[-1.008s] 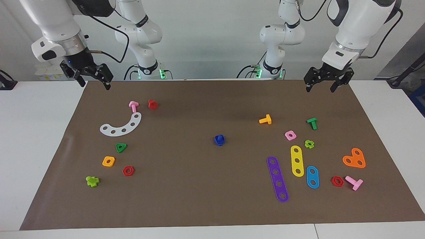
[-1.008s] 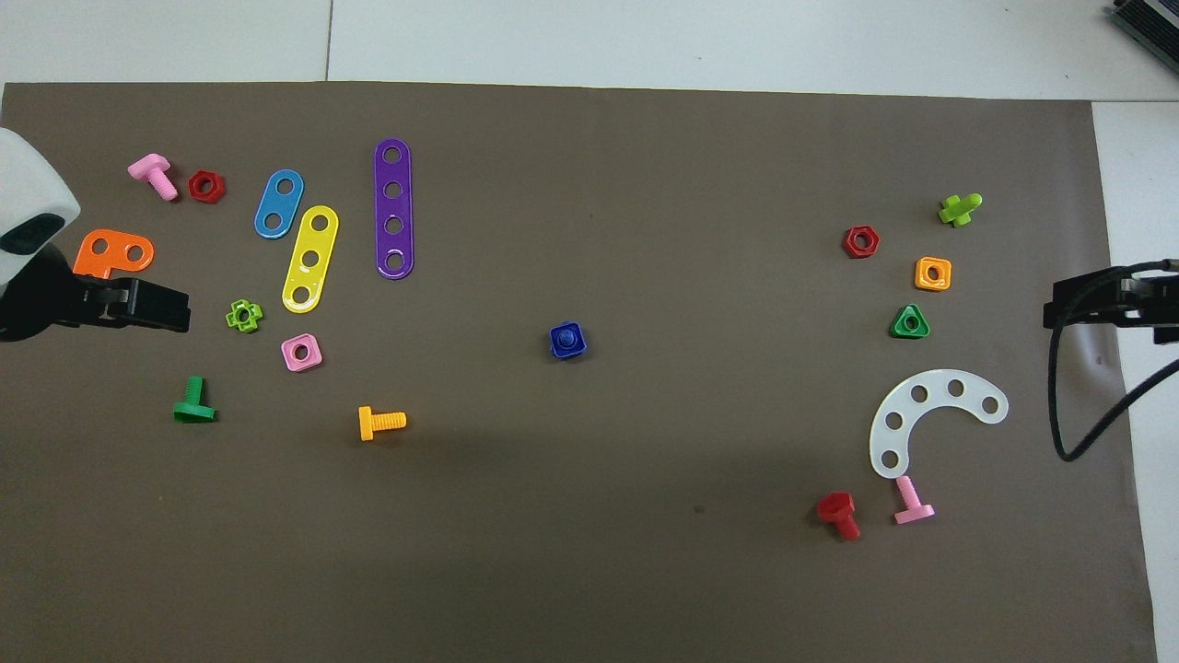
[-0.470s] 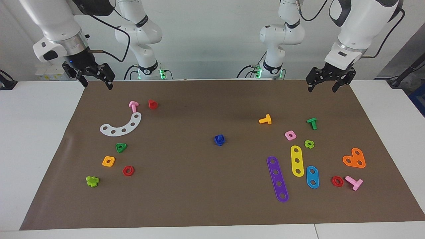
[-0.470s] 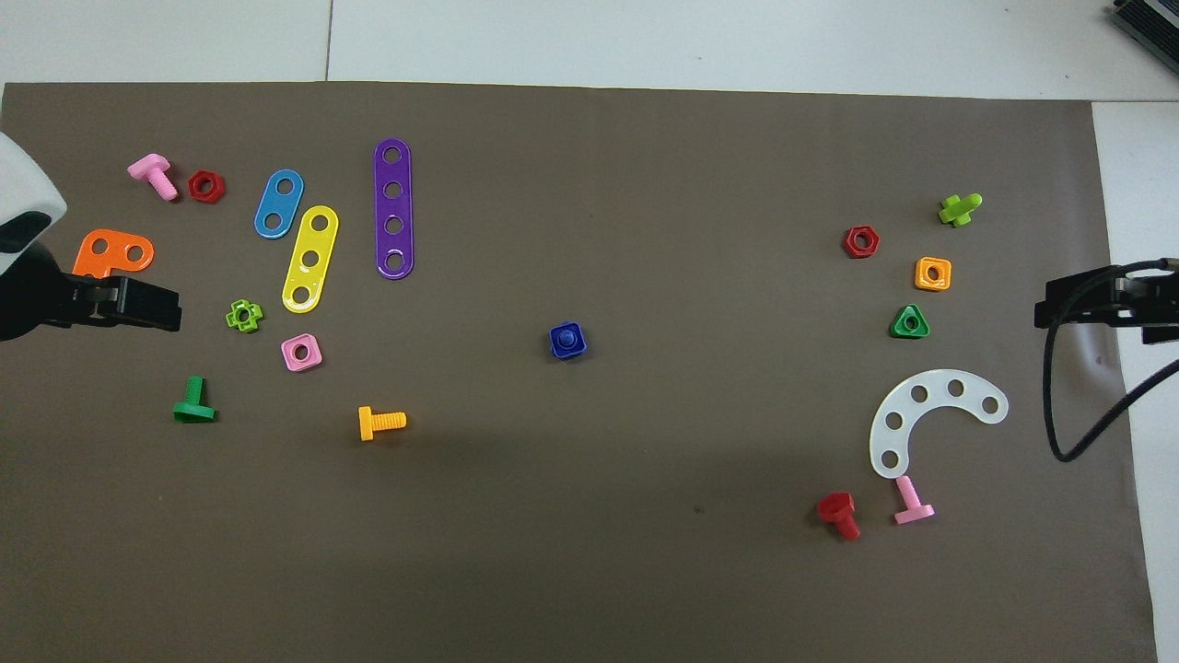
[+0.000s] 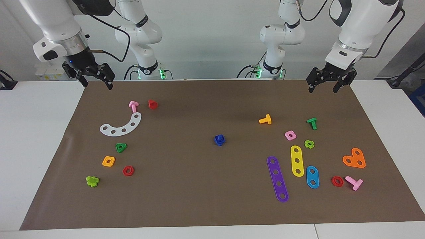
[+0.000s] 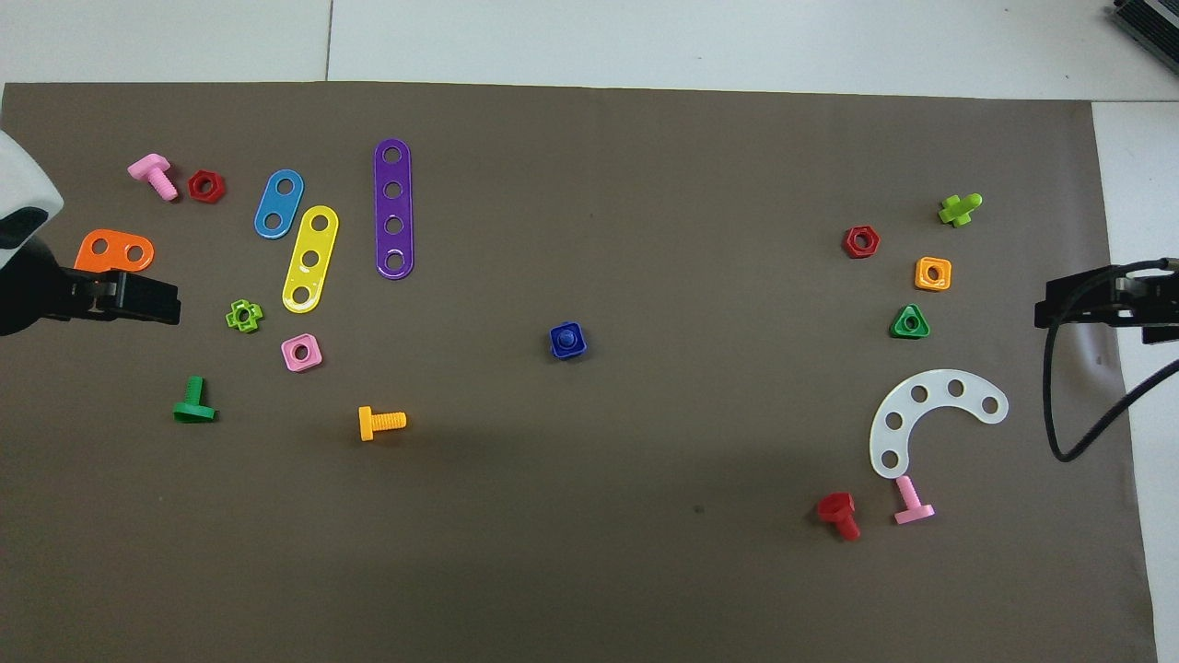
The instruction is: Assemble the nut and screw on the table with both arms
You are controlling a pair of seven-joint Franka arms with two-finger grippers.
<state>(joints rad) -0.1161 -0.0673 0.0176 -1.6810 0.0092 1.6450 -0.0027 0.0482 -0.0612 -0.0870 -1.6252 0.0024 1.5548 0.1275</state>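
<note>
Both sets of fingers, left [image 5: 322, 89] and right [image 5: 95, 85], wide, empty, raised at mat corners; nut [image 5: 219, 140] on screw [image 5: 219, 136] mid-desk: light, stiff, slippery; pinch nut's flats

Facing view: high, across the table [image 5: 23, 139], looking toward the robots at 12 o'clock, far enough to take in the whole brown mat [image 5: 199, 186]. Overhead view: high above the robots' end, aimed steeply down, arms entering at 9 and 3 o'clock. Shared: the mat [image 6: 645, 571], half a turn apart.
</note>
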